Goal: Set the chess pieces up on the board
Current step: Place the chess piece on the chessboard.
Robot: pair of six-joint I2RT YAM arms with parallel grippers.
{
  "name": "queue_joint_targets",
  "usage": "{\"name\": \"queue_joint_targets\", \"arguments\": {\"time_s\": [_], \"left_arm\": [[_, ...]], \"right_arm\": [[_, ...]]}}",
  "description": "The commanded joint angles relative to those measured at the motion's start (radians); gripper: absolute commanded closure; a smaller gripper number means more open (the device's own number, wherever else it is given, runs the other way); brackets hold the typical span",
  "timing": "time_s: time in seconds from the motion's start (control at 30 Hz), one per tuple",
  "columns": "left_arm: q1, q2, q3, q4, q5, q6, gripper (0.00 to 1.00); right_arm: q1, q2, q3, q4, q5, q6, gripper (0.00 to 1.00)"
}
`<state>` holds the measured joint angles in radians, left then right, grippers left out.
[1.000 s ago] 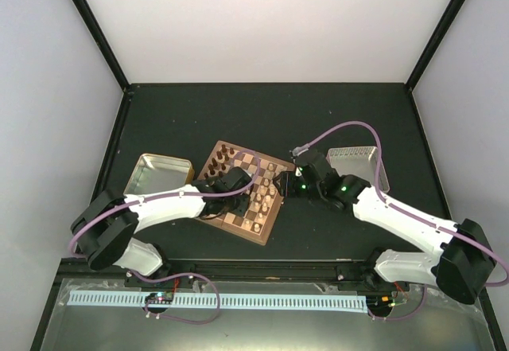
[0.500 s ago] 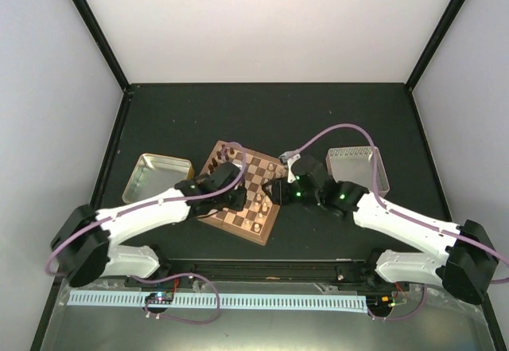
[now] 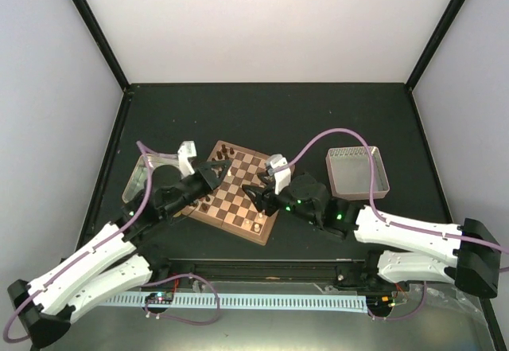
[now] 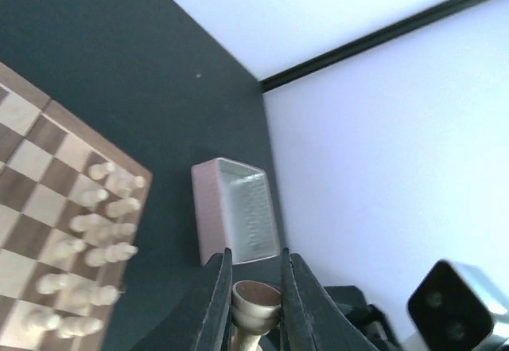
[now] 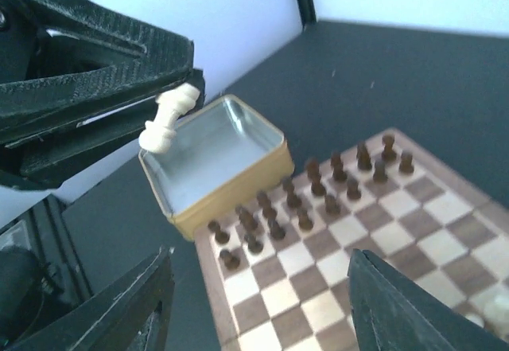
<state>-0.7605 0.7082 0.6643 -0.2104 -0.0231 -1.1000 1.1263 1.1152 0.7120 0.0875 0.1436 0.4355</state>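
One cream chess piece [image 4: 256, 307] is gripped in the clenched left tool [image 4: 254, 270] over the left part of the board [image 3: 231, 208], and the left wrist view cuts part of it off. The other cream chess pieces [image 4: 95, 239] stand along the board's right side. From above they are partly hidden by the right tool [image 5: 261, 255], which is spread wide and holds nothing.

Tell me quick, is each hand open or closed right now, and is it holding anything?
Left hand: closed on a cream chess piece.
Right hand: open, holding nothing.
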Motion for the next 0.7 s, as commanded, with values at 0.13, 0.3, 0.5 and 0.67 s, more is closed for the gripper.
{"name": "queue_joint_targets", "arguments": {"time_s": [0.13, 0.3, 0.5, 0.67], "left_arm": [[0.026, -0.111, 0.023, 0.017, 0.004, -0.371, 0.98], [0.036, -0.101, 0.037, 0.044, 0.043, -0.437, 0.98], [0.039, -0.084, 0.044, 0.068, 0.102, -0.476, 0.99], [0.04, -0.086, 0.041, 0.077, 0.149, -0.508, 0.98]], "right_arm": [[0.11, 0.042, 0.015, 0.391, 0.287, -0.294, 0.39], [0.158, 0.099, 0.046, 0.522, 0.292, -0.398, 0.41], [0.165, 0.159, 0.082, 0.571, 0.286, -0.397, 0.46], [0.165, 0.224, 0.097, 0.619, 0.341, -0.373, 0.68]]}}
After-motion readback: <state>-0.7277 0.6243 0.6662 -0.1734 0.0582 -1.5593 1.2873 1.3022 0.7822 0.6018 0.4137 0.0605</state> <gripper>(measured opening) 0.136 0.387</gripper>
